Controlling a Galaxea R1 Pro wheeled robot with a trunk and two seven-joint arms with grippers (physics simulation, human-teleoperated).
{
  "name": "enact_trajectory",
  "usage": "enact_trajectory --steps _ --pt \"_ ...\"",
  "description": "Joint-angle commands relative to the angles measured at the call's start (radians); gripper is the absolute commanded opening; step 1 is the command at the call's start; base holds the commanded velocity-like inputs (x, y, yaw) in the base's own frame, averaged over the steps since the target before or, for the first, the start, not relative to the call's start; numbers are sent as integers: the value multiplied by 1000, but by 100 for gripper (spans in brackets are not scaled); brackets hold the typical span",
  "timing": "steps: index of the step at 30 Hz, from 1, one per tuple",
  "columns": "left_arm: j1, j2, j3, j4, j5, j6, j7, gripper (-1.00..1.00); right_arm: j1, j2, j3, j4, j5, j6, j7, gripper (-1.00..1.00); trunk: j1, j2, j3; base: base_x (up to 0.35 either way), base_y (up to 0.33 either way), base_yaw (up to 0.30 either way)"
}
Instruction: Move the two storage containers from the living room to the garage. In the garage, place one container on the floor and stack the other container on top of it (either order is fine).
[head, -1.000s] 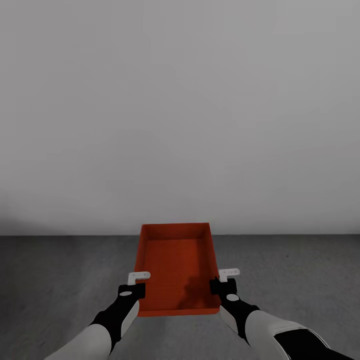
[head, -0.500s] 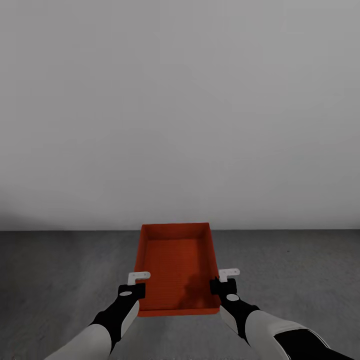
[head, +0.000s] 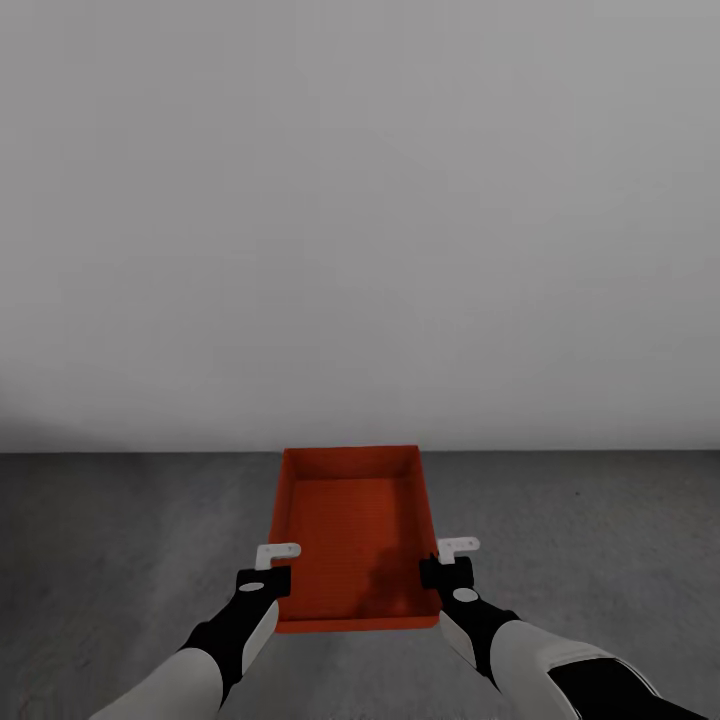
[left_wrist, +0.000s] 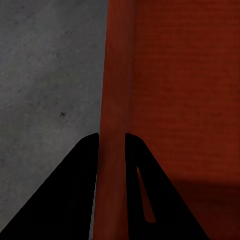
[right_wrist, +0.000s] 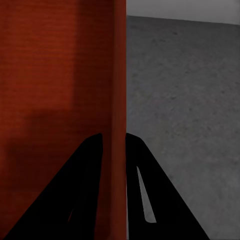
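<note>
One red-orange storage container (head: 352, 535) hangs in front of me over the dark grey concrete floor (head: 120, 540) of the garage, held by both arms. My left gripper (head: 277, 566) is shut on its left side wall, which shows between the black fingers (left_wrist: 82, 180) in the left wrist view as a thin red wall (left_wrist: 114, 100). My right gripper (head: 440, 562) is shut on the right side wall (right_wrist: 119, 75), pinched between its fingers (right_wrist: 137, 175). The container is empty and held level. A second container is out of view.
A plain white-grey wall (head: 360, 220) stands straight ahead, meeting the concrete floor just beyond the container's far end. Bare floor stretches to both sides of the container.
The floor-wall line has climbed slightly in the head view, so the camera has shifted. Arms and container keep the same pose relative to me.
</note>
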Motion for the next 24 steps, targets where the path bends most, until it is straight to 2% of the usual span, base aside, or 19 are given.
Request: enact_trajectory --steps 1,24 --pt "-1 -1 27 -6 -24 -37 22 -100 0 3 -33 2 11 2 1 -100 0 0 -3 0 0 0" --pt "-1 -1 27 -7 -24 -37 22 -100 0 3 -33 2 11 2 2 -100 0 0 -40 0 0 0"
